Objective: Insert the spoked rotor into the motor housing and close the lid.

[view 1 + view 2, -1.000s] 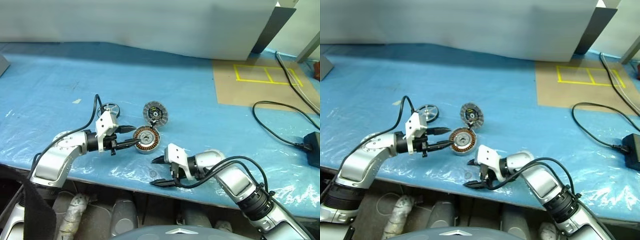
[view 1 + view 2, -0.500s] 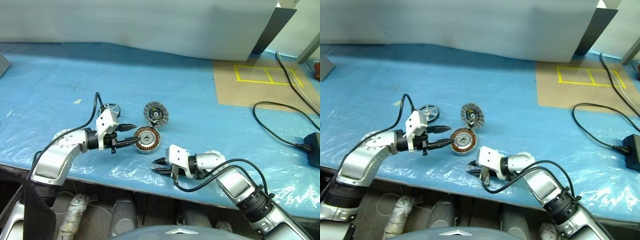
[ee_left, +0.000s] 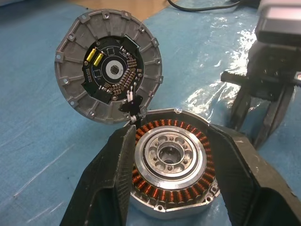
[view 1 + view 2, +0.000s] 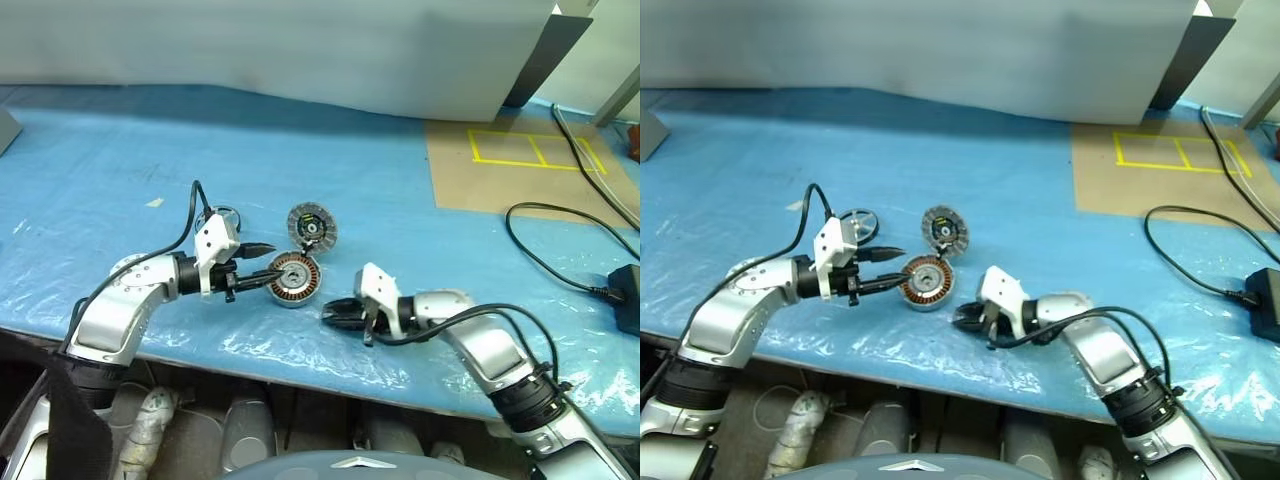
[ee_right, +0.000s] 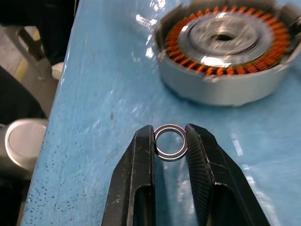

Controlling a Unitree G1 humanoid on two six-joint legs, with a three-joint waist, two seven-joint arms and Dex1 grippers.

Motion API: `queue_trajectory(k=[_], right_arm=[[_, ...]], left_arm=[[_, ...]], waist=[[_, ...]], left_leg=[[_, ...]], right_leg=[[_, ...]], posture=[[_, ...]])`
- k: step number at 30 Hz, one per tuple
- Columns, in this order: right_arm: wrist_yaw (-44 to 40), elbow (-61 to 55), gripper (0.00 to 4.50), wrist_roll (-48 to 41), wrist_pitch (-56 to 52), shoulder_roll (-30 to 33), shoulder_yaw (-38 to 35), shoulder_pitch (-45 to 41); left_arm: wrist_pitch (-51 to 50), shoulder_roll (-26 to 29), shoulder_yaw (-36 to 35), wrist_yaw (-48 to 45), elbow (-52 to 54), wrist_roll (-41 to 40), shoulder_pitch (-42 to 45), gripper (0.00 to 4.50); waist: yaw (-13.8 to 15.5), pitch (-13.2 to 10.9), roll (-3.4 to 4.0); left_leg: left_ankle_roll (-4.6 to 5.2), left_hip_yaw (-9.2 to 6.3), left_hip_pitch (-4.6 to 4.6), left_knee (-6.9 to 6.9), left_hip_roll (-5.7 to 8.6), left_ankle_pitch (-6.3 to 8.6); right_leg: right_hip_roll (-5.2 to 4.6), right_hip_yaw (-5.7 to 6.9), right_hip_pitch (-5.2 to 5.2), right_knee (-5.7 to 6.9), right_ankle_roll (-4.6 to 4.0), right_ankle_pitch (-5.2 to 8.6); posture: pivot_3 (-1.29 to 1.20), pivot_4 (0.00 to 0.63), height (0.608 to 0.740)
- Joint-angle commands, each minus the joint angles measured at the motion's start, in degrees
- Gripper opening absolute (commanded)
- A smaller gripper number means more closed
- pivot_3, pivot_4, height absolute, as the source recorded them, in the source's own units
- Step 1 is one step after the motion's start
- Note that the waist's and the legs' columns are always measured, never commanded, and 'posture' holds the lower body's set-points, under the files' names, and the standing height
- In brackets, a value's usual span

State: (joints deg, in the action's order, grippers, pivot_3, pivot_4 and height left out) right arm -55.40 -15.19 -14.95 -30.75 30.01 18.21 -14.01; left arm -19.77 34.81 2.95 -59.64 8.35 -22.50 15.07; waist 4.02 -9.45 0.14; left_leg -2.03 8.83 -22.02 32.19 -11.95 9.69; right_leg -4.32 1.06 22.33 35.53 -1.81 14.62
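While the left gripper (image 3: 171,165) hovers by the housing (image 3: 173,165), the right gripper (image 5: 170,141) pinches a small ring (image 5: 170,141) that risks slipping from the smooth tips.

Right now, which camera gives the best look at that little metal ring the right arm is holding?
The right wrist view: the small metal ring sits pinched between the right gripper's jaws, close and unobstructed. In the head views the right gripper is small and the ring cannot be made out.
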Motion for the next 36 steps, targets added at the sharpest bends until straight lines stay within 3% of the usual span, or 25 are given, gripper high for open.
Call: queue_trajectory(k=[1, 10, 27, 36], right_arm=[[-0.4, -5.9, 0.56, -5.0, -3.3, -0.5, -3.1, -3.9], [3.6, 6.6, 0.56, 0.4, 1.6, -7.6, 0.8, -13.0], [2.6, 19.9, 0.56, 5.3, 7.4, -14.8, 4.3, -16.9], [1.6, 23.3, 0.56, 7.4, 9.5, -13.9, 4.2, -17.0]], left_arm=[[1.8, -0.7, 0.0, 0.3, 0.0, 0.3, 1.2, 2.51], [8.2, 0.4, -1.7, -0.6, -0.6, 2.0, -4.1, 2.51], [10.5, 1.4, -1.0, -0.1, -0.8, 3.1, -7.9, 2.51], [11.0, 1.1, -0.6, 0.1, -1.0, 3.4, -7.9, 2.51]], waist=[[-0.2, 0.0, 0.00], [-0.1, 0.0, 0.00], [-0.1, 0.0, 0.00], [-0.1, 0.0, 0.00]], left_leg=[[0.00, 0.00, 0.00, -0.01, -0.01, 0.00], [-0.02, 0.01, -0.09, -0.01, 0.04, 0.00], [-0.03, 0.00, -0.26, 0.03, 0.01, 0.00], [-0.03, 0.00, -0.26, 0.05, 0.02, 0.00]], right_leg=[[0.01, 0.00, 0.02, 0.01, 0.00, 0.00], [-0.01, -0.01, 0.08, -0.01, 0.00, 0.00], [0.00, 0.02, 0.27, 0.15, 0.01, -0.01], [-0.01, 0.02, 0.27, 0.16, 0.01, -0.01]], posture=[[0.00, 0.150, 0.740], [0.00, 0.150, 0.740], [0.00, 0.150, 0.740], [0.00, 0.150, 0.740]])
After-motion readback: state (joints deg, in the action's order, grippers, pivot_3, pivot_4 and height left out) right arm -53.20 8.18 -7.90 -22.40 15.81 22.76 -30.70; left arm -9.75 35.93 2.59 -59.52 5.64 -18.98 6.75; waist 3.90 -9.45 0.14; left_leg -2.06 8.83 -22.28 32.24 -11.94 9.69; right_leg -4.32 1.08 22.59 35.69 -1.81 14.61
